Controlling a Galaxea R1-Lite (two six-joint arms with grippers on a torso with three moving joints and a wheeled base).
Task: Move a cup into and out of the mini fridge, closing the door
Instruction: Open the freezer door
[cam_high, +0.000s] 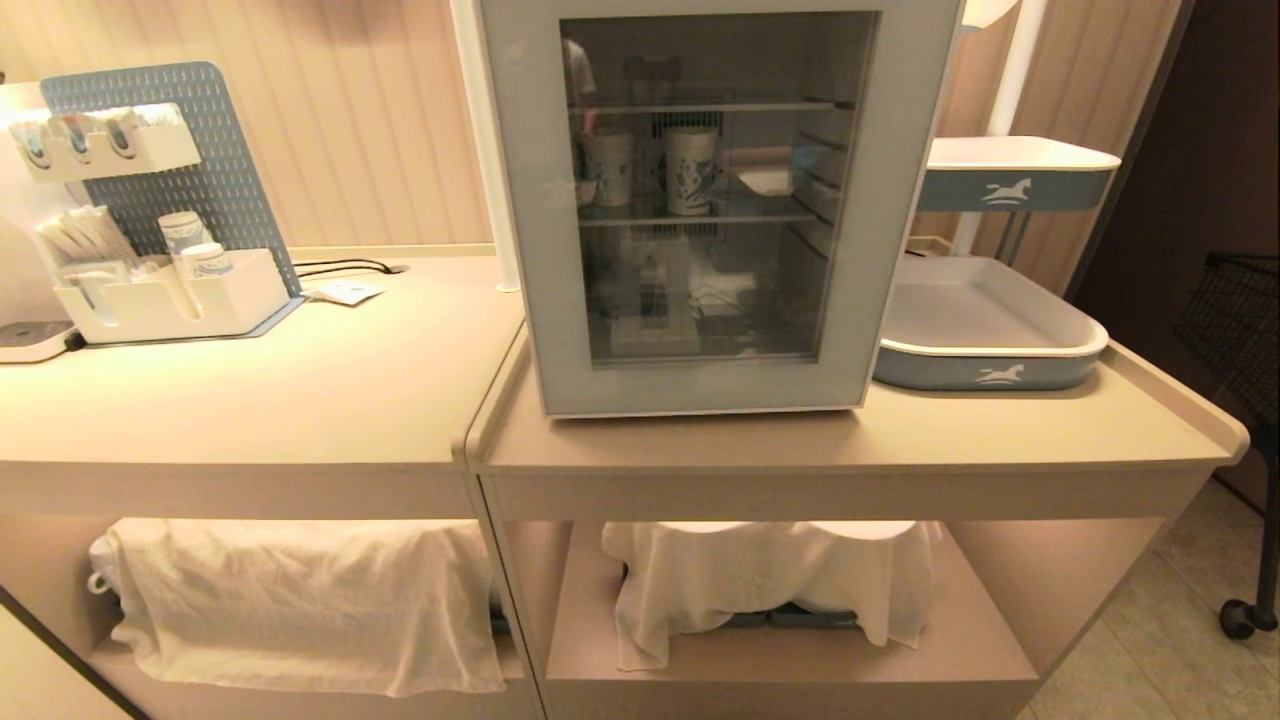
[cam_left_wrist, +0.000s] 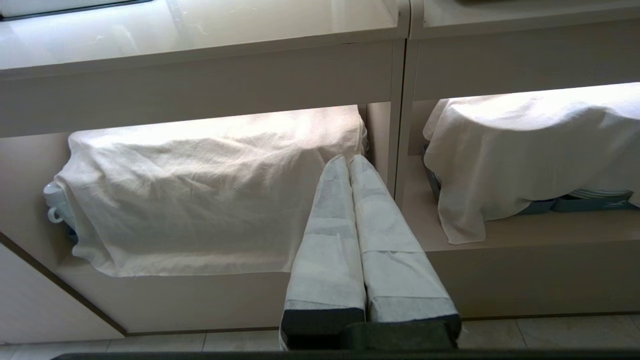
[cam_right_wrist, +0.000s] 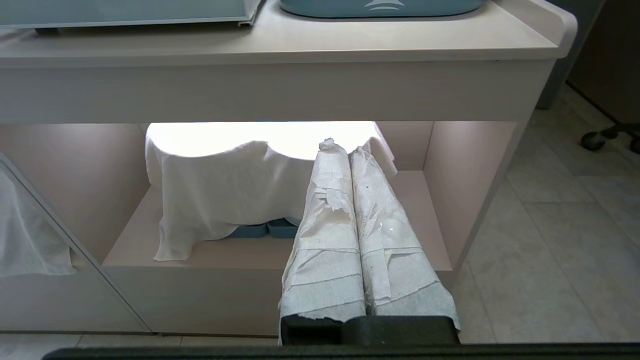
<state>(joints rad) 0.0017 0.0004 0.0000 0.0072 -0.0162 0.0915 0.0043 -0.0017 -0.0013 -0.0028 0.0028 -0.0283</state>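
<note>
Both grippers hang low in front of the counter, outside the head view and seen only by their own wrist cameras. The left gripper (cam_left_wrist: 350, 162), its fingers (cam_left_wrist: 327, 235) wrapped in white tape, is pressed fully together and holds nothing; it points toward the open shelf under the left counter, where a white cloth (cam_left_wrist: 210, 200) lies draped over a mound (a white mug handle peeks out at one edge). The right gripper (cam_right_wrist: 348, 150), wrapped in more ragged tape, is likewise pinched closed and empty, aimed at the lower shelf of the right counter (cam_high: 900, 440), where a second cloth (cam_high: 760, 580) covers blue trays.

On top of that right counter stands the fridge (cam_high: 715, 205), close to the front edge, with its door (cam_high: 520, 200) flat against the body. Through the glass the cup (cam_high: 692, 170) stands upright on the middle shelf, near the centre, its blue swirl facing out. A second pale cup (cam_high: 608, 166) sits just to its left on the same shelf, and pale items that cannot be made out lie on the fridge floor below.

Just right of the fridge rests a blue-and-white tray (cam_high: 990, 340) bearing a horse emblem, with a similar tray (cam_high: 1015, 170) raised on a stand behind it. On the left counter, farther back, a white organiser (cam_high: 170, 300) holds stacked cups before a blue pegboard (cam_high: 200, 160), with a black cable (cam_high: 345, 266) along the wall.
</note>
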